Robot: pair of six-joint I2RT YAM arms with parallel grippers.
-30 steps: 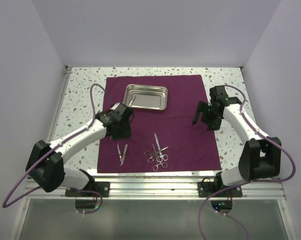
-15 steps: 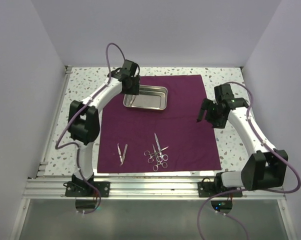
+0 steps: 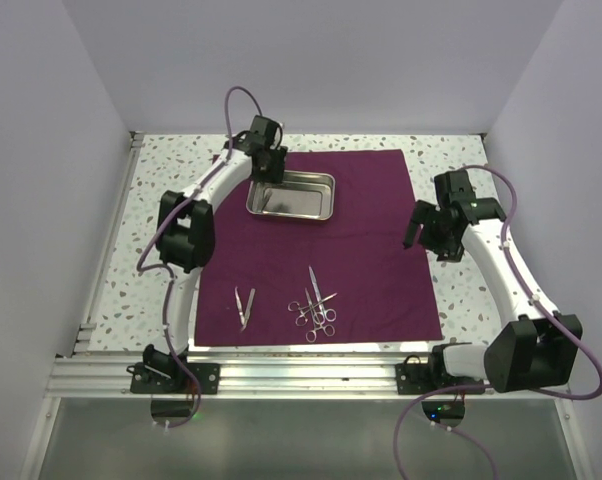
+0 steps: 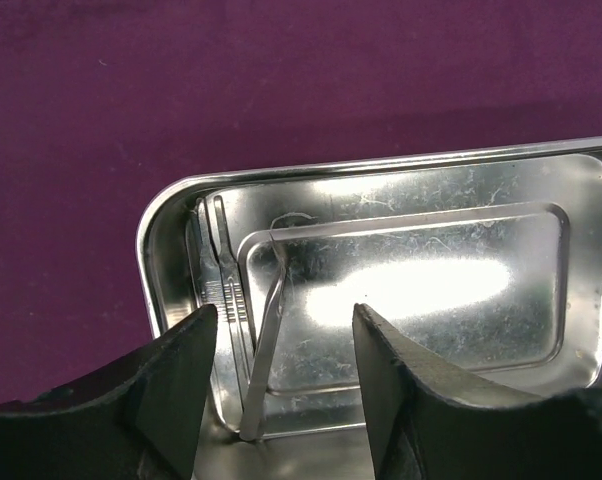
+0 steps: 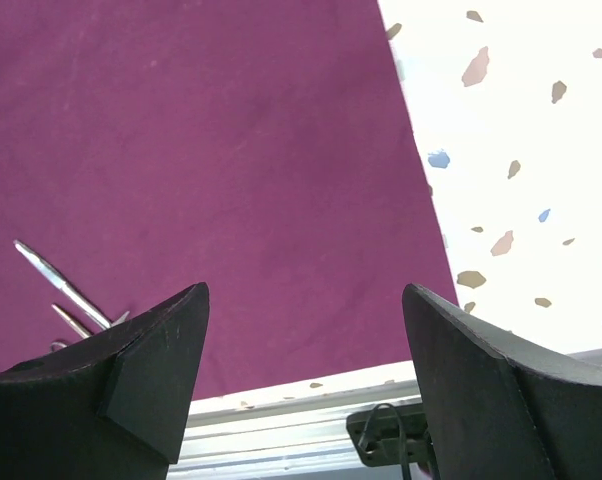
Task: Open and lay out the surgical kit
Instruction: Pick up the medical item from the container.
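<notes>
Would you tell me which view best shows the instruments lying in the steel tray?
Left wrist: the slim instruments lie close-up in the tray. Top view shows them as a sliver; right wrist misses the tray.

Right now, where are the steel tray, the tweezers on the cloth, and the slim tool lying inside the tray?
steel tray (image 3: 306, 198): overhead view, bare floor of the tray.
tweezers (image 3: 243, 315): overhead view, near the joined end.
slim tool (image 4: 265, 360): left wrist view, middle of its shaft.
</notes>
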